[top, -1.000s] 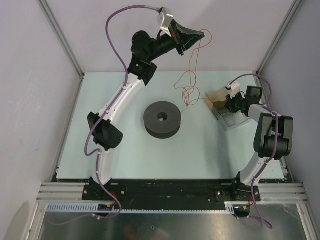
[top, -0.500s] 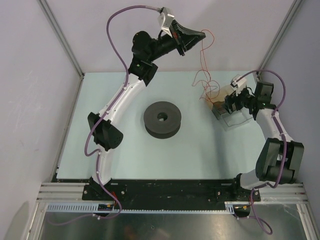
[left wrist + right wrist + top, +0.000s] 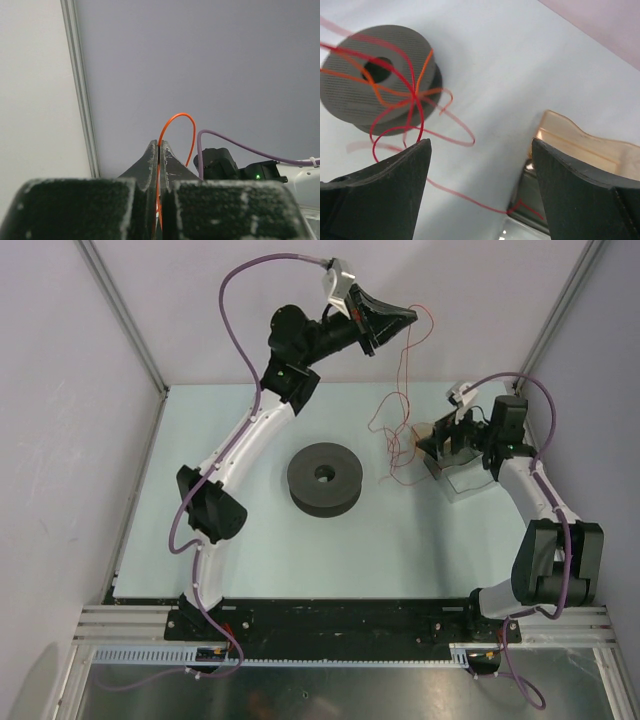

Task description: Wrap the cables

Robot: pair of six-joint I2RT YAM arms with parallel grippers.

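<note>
The cables are one thin red-orange wire [image 3: 402, 380] that hangs from my left gripper [image 3: 403, 316], held high against the back wall. That gripper is shut on the wire, which arcs out above its fingertips [image 3: 159, 146] as an orange loop [image 3: 181, 117]. The wire curls into loose loops [image 3: 392, 445] just above the table, right of the dark grey spool [image 3: 325, 478]. My right gripper [image 3: 440, 445] stands open beside those loops. In the right wrist view the loops [image 3: 414, 98] cross in front of the spool [image 3: 355, 90], and one strand [image 3: 470, 197] runs below the open right gripper [image 3: 481, 145], untouched.
A clear plastic box [image 3: 468, 478] with an amber translucent flap [image 3: 580, 145] sits at the right, under the right wrist. Grey walls and aluminium posts [image 3: 125, 325] enclose the pale table. Purple arm cables [image 3: 250, 280] loop above the left arm.
My right gripper has opened wide and let go of the wire while rising beside the clear box. The wire loops swung right, then back left. The left gripper shifted slightly right, still shut.
</note>
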